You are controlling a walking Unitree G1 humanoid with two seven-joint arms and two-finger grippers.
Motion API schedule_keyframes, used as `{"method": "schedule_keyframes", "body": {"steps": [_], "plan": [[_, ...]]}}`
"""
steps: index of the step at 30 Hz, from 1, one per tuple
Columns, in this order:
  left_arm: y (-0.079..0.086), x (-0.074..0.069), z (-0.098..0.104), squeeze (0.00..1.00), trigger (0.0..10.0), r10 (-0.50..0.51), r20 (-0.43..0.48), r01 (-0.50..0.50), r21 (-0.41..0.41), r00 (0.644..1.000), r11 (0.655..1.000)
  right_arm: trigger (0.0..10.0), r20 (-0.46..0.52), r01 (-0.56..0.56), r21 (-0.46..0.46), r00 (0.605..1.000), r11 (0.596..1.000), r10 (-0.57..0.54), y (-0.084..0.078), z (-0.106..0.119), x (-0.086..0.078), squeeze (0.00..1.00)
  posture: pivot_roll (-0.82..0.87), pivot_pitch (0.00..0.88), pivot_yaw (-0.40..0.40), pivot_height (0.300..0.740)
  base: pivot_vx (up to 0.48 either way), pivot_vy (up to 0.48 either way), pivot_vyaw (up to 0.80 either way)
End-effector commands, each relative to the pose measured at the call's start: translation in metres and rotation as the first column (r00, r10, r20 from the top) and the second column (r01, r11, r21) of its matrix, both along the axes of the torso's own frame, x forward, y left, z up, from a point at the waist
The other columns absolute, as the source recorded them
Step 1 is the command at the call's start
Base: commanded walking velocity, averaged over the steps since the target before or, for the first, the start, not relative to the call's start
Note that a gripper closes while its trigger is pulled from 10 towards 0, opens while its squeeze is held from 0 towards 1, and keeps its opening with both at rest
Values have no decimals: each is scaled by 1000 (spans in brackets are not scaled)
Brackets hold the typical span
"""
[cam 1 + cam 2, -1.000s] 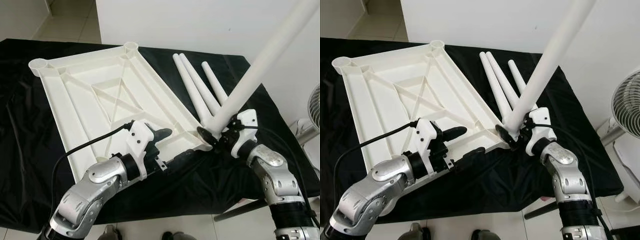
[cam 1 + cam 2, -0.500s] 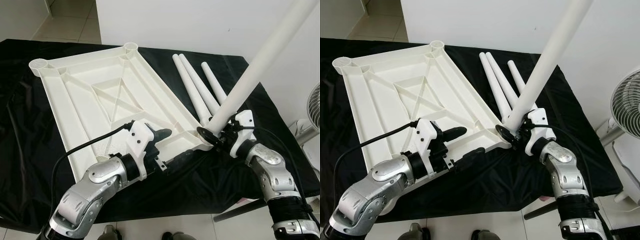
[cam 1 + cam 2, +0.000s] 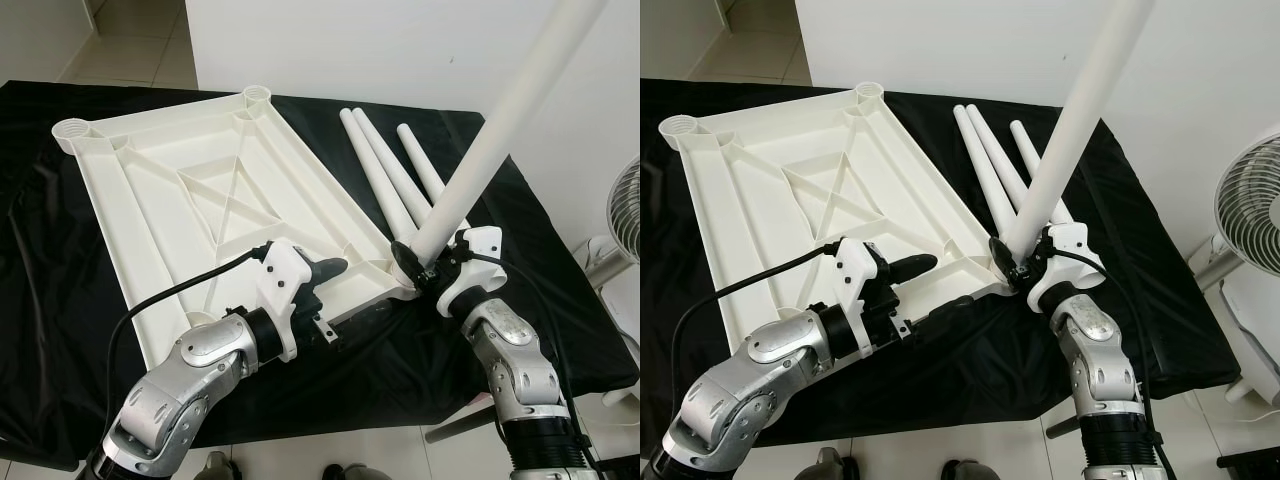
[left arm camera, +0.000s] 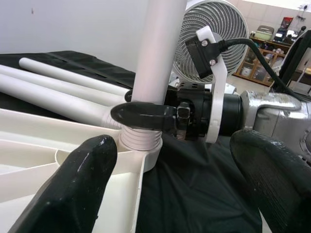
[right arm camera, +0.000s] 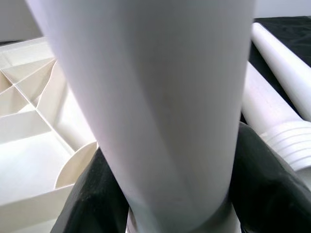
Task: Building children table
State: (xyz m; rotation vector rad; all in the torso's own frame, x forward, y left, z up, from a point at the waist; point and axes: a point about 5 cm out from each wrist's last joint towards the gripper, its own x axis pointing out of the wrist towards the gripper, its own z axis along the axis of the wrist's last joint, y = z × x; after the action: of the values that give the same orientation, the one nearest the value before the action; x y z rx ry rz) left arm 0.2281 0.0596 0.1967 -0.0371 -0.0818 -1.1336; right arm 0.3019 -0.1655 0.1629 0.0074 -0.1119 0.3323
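- Left eye view: I see a white plastic tabletop [image 3: 210, 200] lying upside down, its ribbed underside up, on a table draped in black cloth [image 3: 60, 330].
- My right tool [image 3: 418, 275] is clenched around a white table leg [image 3: 500, 125] near its lower end.
- That leg leans up toward 1 o'clock and runs out past the picture's upper edge.
- Its ribbed foot sits at the corner socket [image 4: 146, 160] of the tabletop nearest my right arm; in the left wrist view the ribs still show above the socket rim.
- Right wrist view: black fingers [image 5: 262, 189] press against both sides of the leg.
- My left tool [image 3: 345, 300] rests at the tabletop's near short edge, about 9 o'clock from that corner, pointing toward it.
- Its two black fingers [image 4: 73, 189] are spread apart with nothing between them.
- Three more white legs [image 3: 385, 170] lie side by side on the cloth just beyond the tabletop's right edge, at 12 o'clock from the right tool.
- A white fan [image 3: 1250, 215] stands on the floor past the table, at 3 o'clock.
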Motion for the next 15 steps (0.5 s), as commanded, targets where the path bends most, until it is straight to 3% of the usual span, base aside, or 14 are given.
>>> {"method": "schedule_keyframes", "body": {"steps": [1, 2, 3, 5, 15], "plan": [[-2, -1, -1, 0, 10000, -21, 7, 21, 12, 1000, 1000, 10000, -45, 53, 16, 998, 998, -52, 3, -5, -3, 0, 10, 102, -82, 740, 0, 0, 0], [-2, -1, -2, 0, 10000, -22, 8, 21, 13, 1000, 1000, 10000, -63, 120, 39, 991, 992, -117, 8, -6, -6, 0, 6, 96, -84, 740, 0, 0, 0], [-2, -1, -2, 0, 10000, -22, 8, 21, 13, 1000, 1000, 10000, -63, 120, 39, 991, 992, -117, 8, -6, -6, 0, 6, 96, -84, 740, 0, 0, 0], [-3, 0, -1, 0, 10000, -24, 13, 24, 10, 1000, 1000, 10000, -76, 216, 88, 975, 972, -210, 26, -7, -14, 0, 5, 91, -85, 740, 0, 0, 0], [-3, 2, 0, 0, 10000, -27, 21, 27, 11, 999, 1000, 10000, -127, 319, 97, 944, 943, -306, 33, -14, -21, 0, 6, 80, -86, 740, 0, 0, 0]]}}
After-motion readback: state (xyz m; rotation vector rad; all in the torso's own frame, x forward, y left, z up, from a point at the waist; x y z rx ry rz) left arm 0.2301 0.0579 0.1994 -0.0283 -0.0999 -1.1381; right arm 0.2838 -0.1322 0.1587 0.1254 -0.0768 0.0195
